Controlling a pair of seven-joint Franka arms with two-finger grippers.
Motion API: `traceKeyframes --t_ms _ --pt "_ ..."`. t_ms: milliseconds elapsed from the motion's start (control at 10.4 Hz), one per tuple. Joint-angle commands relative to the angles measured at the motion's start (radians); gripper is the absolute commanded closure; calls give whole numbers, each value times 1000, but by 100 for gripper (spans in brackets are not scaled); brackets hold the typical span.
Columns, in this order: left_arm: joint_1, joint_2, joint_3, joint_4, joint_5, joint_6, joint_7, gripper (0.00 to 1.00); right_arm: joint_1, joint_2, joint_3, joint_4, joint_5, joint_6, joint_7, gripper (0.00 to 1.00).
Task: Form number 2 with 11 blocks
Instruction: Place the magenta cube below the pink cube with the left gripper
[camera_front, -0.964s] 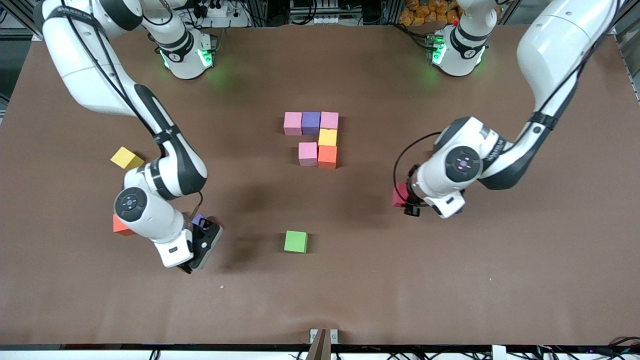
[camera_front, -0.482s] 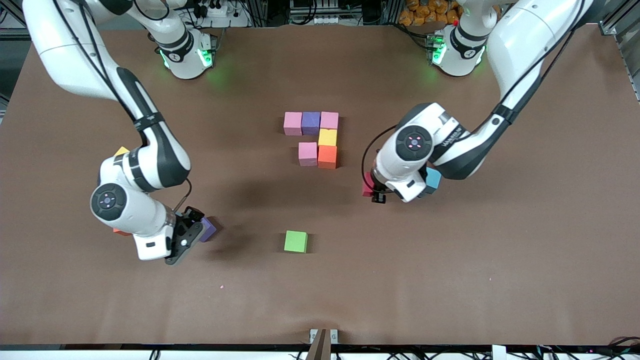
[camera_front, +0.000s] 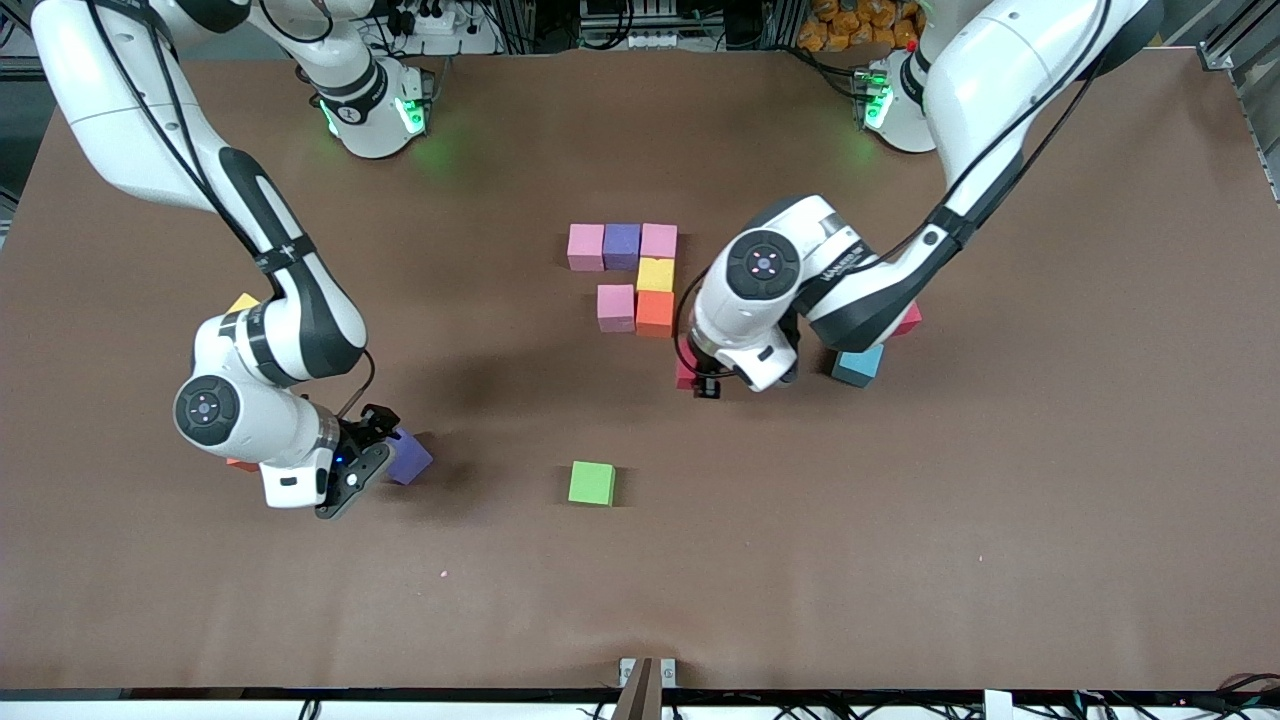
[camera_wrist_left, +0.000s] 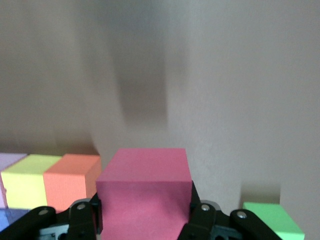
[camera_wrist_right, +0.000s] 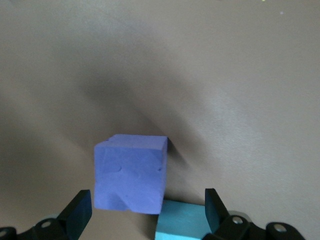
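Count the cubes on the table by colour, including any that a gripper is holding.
Pink cubes: 3
Purple cubes: 2
Yellow cubes: 2, one half hidden
Orange cubes: 2, one half hidden
Red cubes: 2, one in the left gripper
Light blue cubes: 2
Green cube: 1
Total: 14

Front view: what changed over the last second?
The left gripper, shut on a red block, carried it from the left arm's end toward the partial number 2, uncovering a light blue block. The right gripper moved toward its own end of the table, open at a purple block. The six placed blocks and the green cube stayed put.
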Motion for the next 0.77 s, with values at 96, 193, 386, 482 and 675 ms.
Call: traceKeyframes --t_ms 96,193,386,482,675 --pt "-51 15 17 34 -30 18 -68 65 -3 -2 9 -62 10 72 2 0" --pt "-71 17 18 34 -36 30 -96 65 0 5 9 -63 10 86 2 0" --pt "-104 28 20 34 -45 40 -139 65 7 28 9 -68 10 115 5 0" --pt "-129 34 26 34 -44 49 -165 65 10 32 9 -73 10 129 5 0" --pt "-187 34 63 34 -45 67 -206 65 22 34 7 -73 4 131 2 0"
